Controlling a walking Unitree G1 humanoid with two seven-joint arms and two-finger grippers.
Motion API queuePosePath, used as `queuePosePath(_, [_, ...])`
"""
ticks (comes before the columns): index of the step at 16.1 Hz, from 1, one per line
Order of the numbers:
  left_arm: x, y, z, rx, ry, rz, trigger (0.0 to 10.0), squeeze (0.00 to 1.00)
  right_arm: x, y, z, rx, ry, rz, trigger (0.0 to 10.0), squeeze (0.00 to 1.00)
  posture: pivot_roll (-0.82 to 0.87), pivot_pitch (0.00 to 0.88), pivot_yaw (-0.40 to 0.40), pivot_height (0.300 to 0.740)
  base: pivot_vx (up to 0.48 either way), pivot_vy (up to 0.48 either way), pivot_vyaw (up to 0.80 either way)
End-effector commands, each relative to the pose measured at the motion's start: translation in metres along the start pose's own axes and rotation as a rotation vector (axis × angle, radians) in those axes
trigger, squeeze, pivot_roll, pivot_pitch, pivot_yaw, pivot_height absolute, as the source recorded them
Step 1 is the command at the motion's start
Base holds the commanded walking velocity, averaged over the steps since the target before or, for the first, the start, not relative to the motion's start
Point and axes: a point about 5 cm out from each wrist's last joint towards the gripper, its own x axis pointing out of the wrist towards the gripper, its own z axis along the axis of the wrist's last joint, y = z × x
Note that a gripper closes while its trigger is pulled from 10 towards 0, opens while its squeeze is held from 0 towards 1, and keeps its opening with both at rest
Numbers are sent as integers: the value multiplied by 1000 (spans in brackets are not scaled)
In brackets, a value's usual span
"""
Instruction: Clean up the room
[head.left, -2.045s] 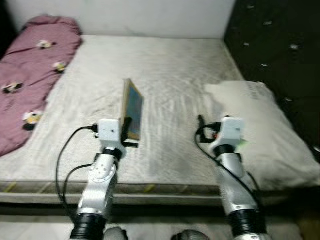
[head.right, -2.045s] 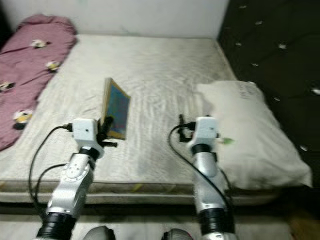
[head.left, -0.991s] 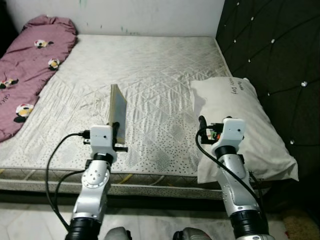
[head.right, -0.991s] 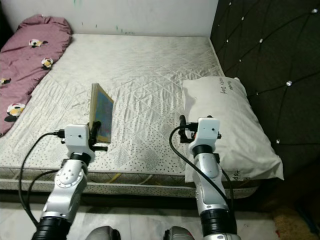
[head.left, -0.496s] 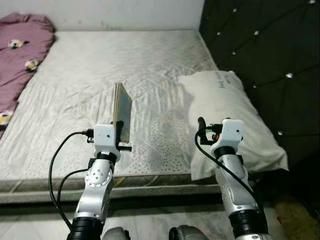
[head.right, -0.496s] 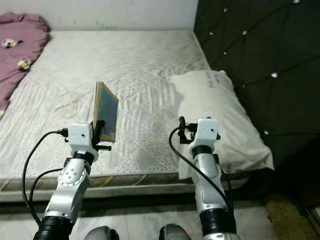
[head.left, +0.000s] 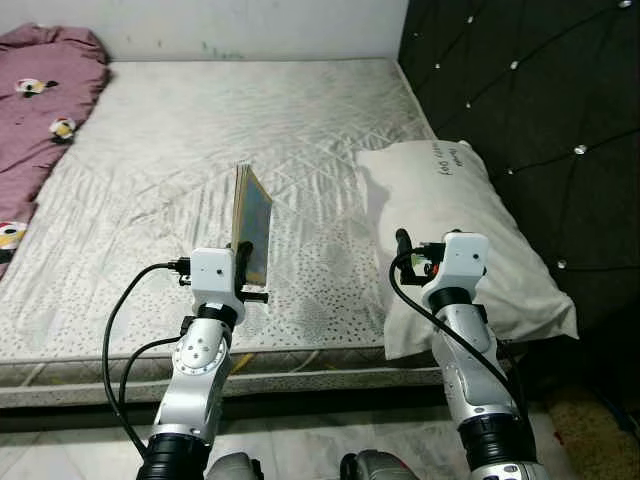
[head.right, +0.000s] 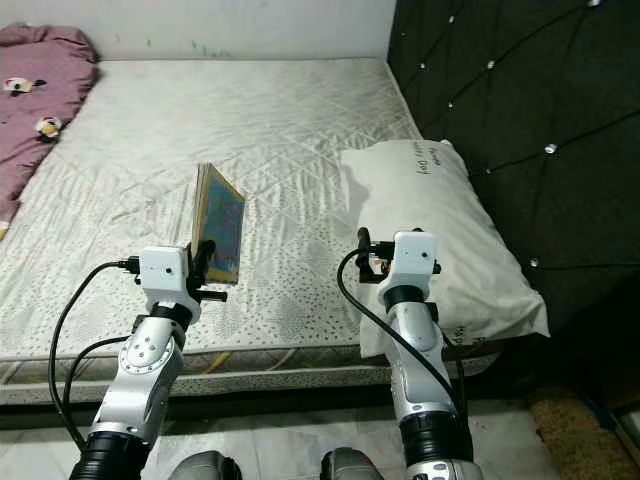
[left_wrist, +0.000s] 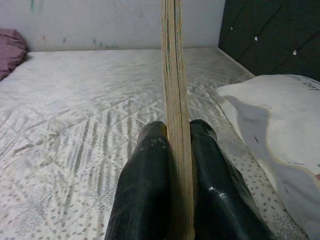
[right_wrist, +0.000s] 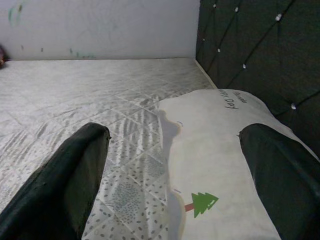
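The left gripper (left_wrist: 176, 150) has its fingers clenched on a thin book (head.left: 251, 222), held upright on edge above the bed (head.left: 200, 130), so the pickup looks done and putting it away remains (no destination visible). The right gripper (right_wrist: 175, 165) hovers near the pillow (head.left: 470, 230), fingers spread and empty.

Quilted matt cloth mattress (head.left: 300, 140), soft cotton pillow (head.left: 460, 230), paper-edged book (left_wrist: 175, 125), glossy cover

Bare mattress (head.left: 200, 130) ahead, pillow (head.left: 460, 230) right, headboard (head.left: 530, 100) behind it
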Motion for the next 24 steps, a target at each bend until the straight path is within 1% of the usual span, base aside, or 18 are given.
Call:
queuePosePath(1, [3, 1, 13, -2, -55, 0, 10000, 0, 0, 0, -1, -2, 4, -2, 10000, 0, -50, 22, -5, 740, 0, 0, 0])
queuePosePath(3, [3, 0, 14, -24, -64, -13, 10000, 0, 1, 0, -1, -4, 4, -3, 10000, 0, -51, 22, -4, 740, 0, 0, 0])
queuePosePath(5, [3, 0, 15, -5, -67, -27, 10000, 0, 1, 1, -1, -9, 3, -3, 10000, 0, -51, 20, -3, 740, 0, 0, 0])
queuePosePath(7, [3, -2, 15, -13, -71, -39, 10000, 0, 1, 1, -1, -11, 2, -3, 10000, 0, -51, 20, -3, 740, 0, 0, 0])
queuePosePath(14, [4, -2, 15, 2, -67, -34, 10000, 0, 1, 0, -2, -15, 5, -4, 10000, 0, -52, 22, -3, 740, 0, 0, 0])
queuePosePath(16, [4, -1, 15, 3, -68, -31, 10000, 0, 1, 0, -2, -16, 7, -5, 10000, 0, -52, 22, -3, 740, 0, -283, 0])
queuePosePath(18, [4, -1, 15, 4, -66, -32, 10000, 0, 1, 0, -2, -18, 7, -3, 10000, 0, -51, 24, -4, 740, 0, 0, 0])
queuePosePath(24, [4, -2, 15, -11, -69, -28, 10000, 0, 1, -1, -2, -24, 8, -1, 10000, 0, -52, 26, -7, 740, 0, 0, 0])
